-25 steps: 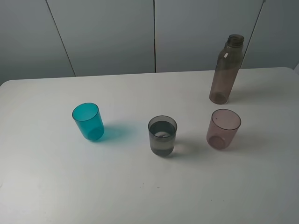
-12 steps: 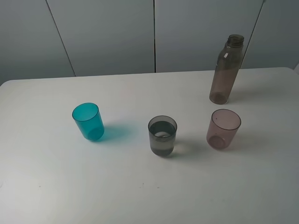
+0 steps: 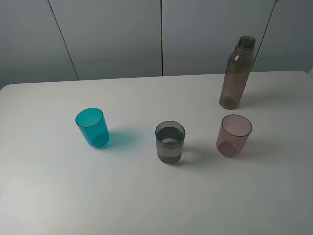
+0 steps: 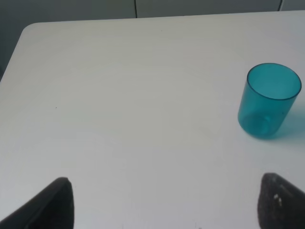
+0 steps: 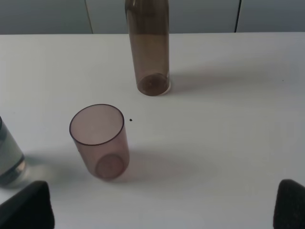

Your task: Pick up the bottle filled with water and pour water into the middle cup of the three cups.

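Bottle (image 3: pixel 237 73) seen upright on table (image 3: pixel 49 186), far right side, behind pink cup (image 3: pixel 234 135); nothing touching it. Grey middle cup (image 3: pixel 170 142) stands between teal cup (image 3: pixel 92 127) and pink cup, water (image 3: pixel 170 147) visible inside, filled well above half. Pour judged done, bottle set back down. Left claw (image 4: pixel 164 202) held wide apart near teal cup, nothing gripped. Right claw (image 5: pixel 164 205) spread fully, empty, back from pink cup and bottle. Little judged left beyond arms being parked.
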You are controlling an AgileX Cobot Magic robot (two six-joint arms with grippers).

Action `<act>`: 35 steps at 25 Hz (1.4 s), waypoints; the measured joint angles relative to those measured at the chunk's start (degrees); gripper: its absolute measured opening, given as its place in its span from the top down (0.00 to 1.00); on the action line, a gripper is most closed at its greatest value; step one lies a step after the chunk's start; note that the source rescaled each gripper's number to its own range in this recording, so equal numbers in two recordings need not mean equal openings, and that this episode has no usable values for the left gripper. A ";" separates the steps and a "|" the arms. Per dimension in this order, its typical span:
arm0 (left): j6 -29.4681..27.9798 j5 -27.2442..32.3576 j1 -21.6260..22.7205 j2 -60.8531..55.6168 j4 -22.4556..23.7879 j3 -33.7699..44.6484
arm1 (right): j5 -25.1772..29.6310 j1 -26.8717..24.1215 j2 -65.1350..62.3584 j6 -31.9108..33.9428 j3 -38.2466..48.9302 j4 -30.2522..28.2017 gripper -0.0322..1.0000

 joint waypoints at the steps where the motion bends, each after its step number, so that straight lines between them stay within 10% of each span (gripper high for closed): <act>1: 0.00 0.00 0.00 0.00 0.00 0.00 | 0.00 0.00 0.00 0.00 0.00 0.00 0.00; 35: 0.11 0.00 0.00 0.00 0.00 0.00 | 0.00 0.00 0.00 0.00 0.00 0.00 0.00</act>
